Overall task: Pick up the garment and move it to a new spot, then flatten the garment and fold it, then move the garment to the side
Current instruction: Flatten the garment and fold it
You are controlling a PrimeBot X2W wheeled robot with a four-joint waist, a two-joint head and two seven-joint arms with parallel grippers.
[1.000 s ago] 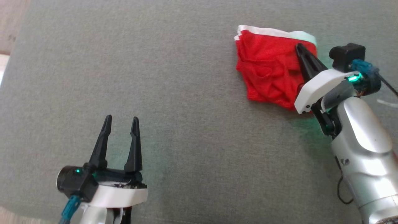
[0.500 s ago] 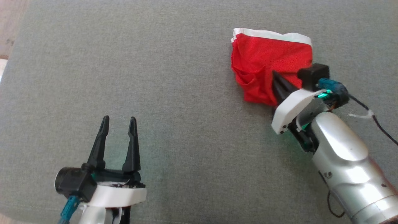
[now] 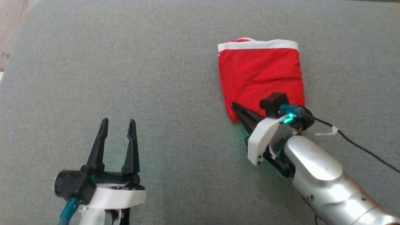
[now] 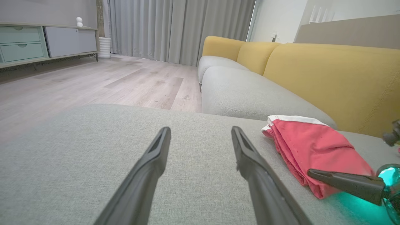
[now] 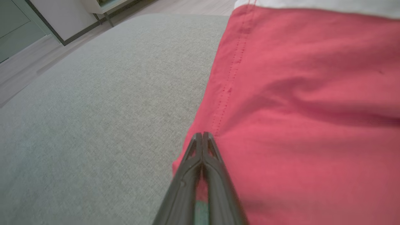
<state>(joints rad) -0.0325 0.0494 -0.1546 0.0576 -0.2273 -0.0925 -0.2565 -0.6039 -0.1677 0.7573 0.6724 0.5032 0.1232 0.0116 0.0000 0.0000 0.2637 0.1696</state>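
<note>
We find the garment (image 3: 259,75) at one o'clock from our right hand (image 3: 233,106), whose fingers are pressed together; our spread left hand (image 3: 118,120) sits farther off.

A grey woven fabric cushion (image 3: 156,78) is seen before a mustard-yellow sofa back (image 4: 331,75); pale wooden plank floor (image 4: 93,84), long grey curtains (image 4: 175,28) and a mint-drawered sideboard (image 4: 22,43) are shown beyond.

No legible text or markings anywhere.
</note>
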